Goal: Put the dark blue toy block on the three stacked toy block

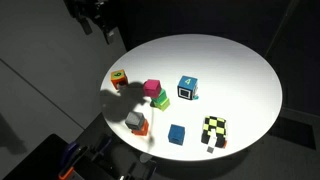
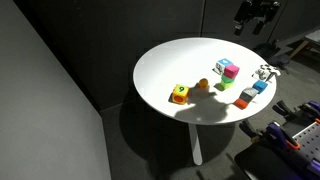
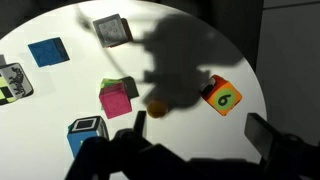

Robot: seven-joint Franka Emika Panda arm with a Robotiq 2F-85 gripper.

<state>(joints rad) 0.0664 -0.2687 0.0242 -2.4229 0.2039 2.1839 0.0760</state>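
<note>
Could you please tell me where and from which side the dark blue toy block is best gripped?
Probably from straight above, closing on two opposite side faces of the dark blue toy block. It is a plain cube sitting flat on the table with free space on every side, so the open gripper has room.

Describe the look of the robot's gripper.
The gripper is black throughout: two thick, blocky fingers on a dark, bulky body in the wrist view. In an exterior view the gripper is just a dark angular shape. No markings or cables show.
</note>
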